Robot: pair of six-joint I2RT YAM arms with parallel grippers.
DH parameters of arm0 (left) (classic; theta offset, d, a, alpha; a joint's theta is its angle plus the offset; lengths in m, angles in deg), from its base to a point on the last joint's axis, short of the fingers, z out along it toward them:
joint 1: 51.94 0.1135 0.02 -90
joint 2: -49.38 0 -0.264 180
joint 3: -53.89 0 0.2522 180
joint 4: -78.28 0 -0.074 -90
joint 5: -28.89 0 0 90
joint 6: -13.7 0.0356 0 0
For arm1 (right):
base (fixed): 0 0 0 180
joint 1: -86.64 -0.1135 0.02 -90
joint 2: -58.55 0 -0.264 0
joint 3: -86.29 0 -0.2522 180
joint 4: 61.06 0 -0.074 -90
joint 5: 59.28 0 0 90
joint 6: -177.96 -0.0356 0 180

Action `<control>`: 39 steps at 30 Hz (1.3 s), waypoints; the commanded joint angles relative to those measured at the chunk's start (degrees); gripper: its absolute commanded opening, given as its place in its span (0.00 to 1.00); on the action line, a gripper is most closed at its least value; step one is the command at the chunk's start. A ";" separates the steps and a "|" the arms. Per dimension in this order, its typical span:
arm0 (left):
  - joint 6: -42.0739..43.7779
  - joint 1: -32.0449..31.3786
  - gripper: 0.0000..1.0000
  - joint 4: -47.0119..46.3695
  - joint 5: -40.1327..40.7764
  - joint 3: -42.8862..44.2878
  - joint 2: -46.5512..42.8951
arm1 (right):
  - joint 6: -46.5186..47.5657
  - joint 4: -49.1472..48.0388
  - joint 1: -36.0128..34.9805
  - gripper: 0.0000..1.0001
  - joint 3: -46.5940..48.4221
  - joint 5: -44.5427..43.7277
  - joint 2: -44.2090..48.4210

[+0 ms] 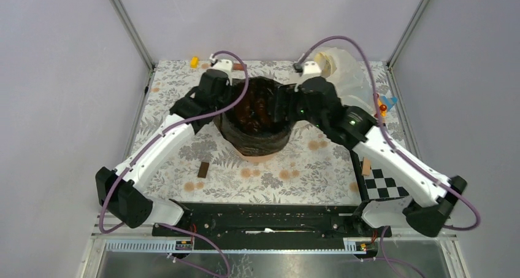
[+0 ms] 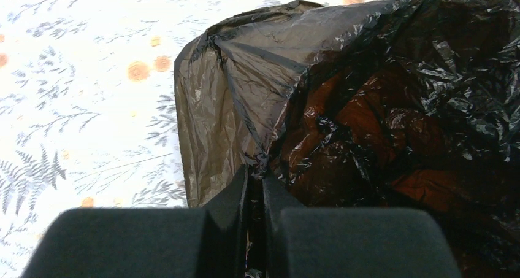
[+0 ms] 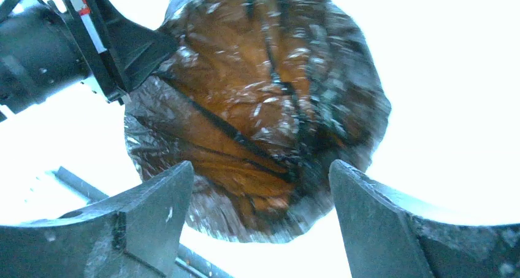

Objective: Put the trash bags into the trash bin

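Observation:
The black trash bag is draped over the mouth and walls of the peach-orange trash bin, which stands mid-table; only its lower rim shows below the plastic. My left gripper is at the bin's left rim, shut on a bunched fold of the bag; the jaws pinch the plastic where it stretches brownish. My right gripper is at the bin's right rim, open and empty. In the right wrist view its jaws hover over the bag-lined opening, orange showing through.
A cream-white translucent bag lies at the back right behind the right arm. A small brown block, a wooden piece and a checkerboard lie near the front. Small toys sit at the back left and the right edge.

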State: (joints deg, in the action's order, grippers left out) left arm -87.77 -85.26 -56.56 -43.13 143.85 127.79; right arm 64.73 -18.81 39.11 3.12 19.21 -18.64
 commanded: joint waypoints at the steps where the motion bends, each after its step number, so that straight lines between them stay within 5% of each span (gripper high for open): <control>1: -2.89 8.13 0.00 -0.82 -3.77 4.34 -0.73 | 0.18 -1.71 -0.31 0.92 -2.28 -11.92 7.62; 8: -5.35 20.42 0.00 -5.15 -8.48 4.41 2.87 | 0.33 -7.40 -0.30 1.00 -9.95 -20.06 13.72; 14: -7.56 22.89 0.02 -9.29 -12.13 7.33 7.53 | 7.54 -17.06 -0.24 1.00 -22.87 -25.37 18.15; 18: -10.11 22.95 0.26 -11.12 -16.36 6.79 8.06 | 5.64 -18.83 4.84 1.00 -29.92 -25.26 20.67; 24: -13.83 22.96 0.94 -10.90 -21.46 5.48 4.62 | 5.28 -25.69 20.22 0.99 -39.21 -14.83 26.51; 25: -14.12 22.95 0.98 -10.49 -21.16 5.20 3.20 | 6.62 -29.42 20.88 0.98 -41.41 -16.04 27.98; 29: -14.93 22.95 0.99 -10.33 -17.05 0.40 -4.88 | 13.73 -36.55 21.68 1.00 -46.75 -20.48 31.34; 35: -23.29 22.95 0.99 -20.12 -7.63 -23.24 -25.50 | 13.74 -43.87 21.86 1.00 -53.73 -29.81 33.95; 39: -24.42 23.19 0.99 -21.21 1.34 -30.57 -32.38 | 14.48 -50.44 21.93 1.00 -58.49 -33.22 36.01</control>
State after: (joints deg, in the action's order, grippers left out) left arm -108.66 -62.46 -72.58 -52.40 118.19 98.42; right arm 77.43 -59.05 60.77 -52.38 -7.04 15.29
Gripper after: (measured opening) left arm 0.986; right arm 0.994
